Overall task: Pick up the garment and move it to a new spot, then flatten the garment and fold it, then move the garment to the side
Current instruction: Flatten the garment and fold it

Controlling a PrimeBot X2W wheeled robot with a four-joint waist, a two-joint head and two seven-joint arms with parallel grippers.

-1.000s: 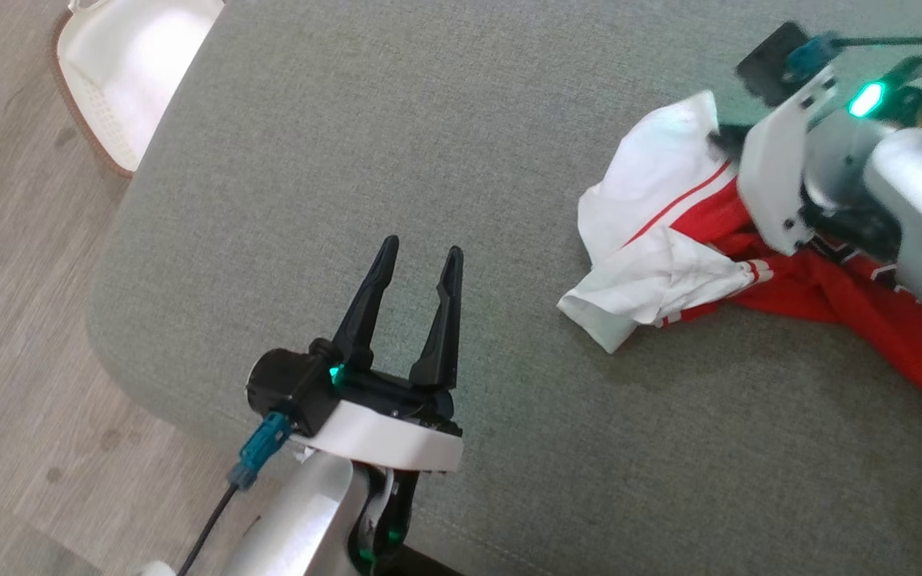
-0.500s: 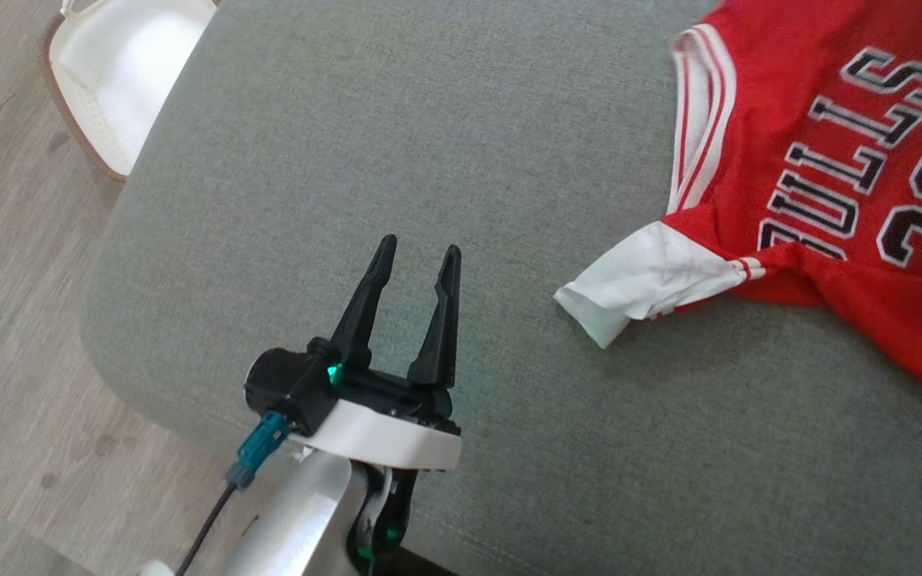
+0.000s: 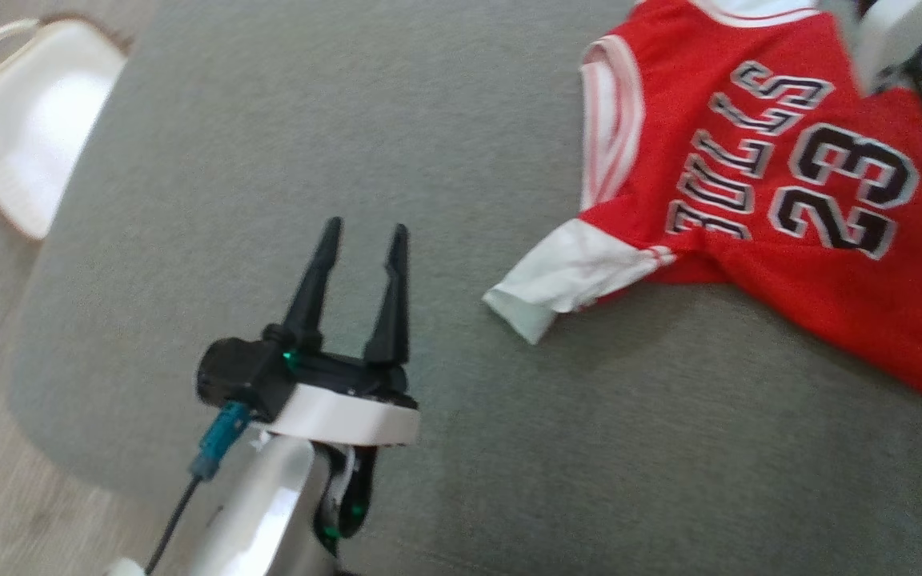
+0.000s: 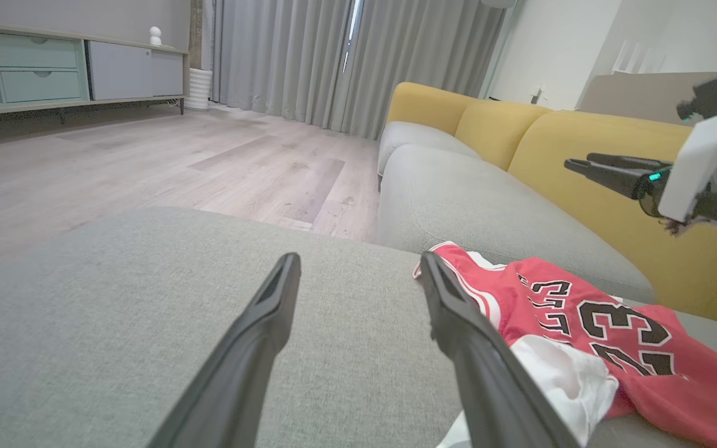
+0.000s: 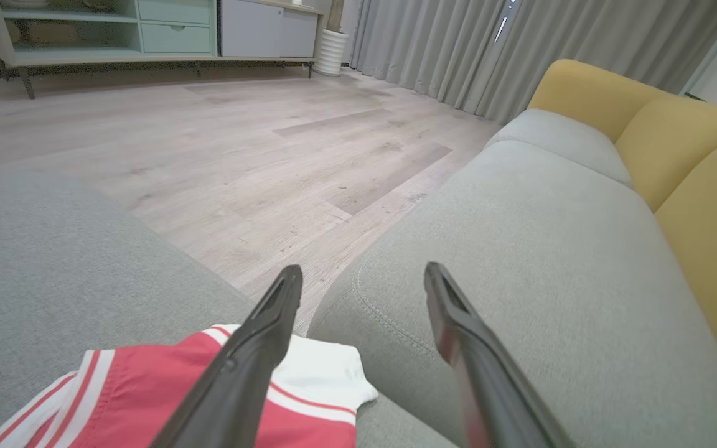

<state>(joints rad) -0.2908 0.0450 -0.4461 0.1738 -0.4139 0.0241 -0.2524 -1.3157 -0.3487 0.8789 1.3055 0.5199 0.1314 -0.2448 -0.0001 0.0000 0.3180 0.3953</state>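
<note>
Left claw [image 3: 366, 226] parted, empty; right claw [image 5: 363, 269] parted, empty, above jersey [image 3: 813, 276]

The jersey [image 3: 781, 200], bunched under the right tool [image 5: 363, 272] a second ago, now lies spread, lettering up; that tool has risen off its far edge, fingers apart.

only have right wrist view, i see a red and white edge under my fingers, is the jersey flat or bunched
observer: mostly spread; head view shows the jersey print up, BULLS 23 readable.
operator: any part folded
observer: one white sleeve is crumpled, on the side toward the left gripper.
operator: left gripper touching it
observer: no, it is open over the bare grey cushion, apart from the sleeve.
</note>
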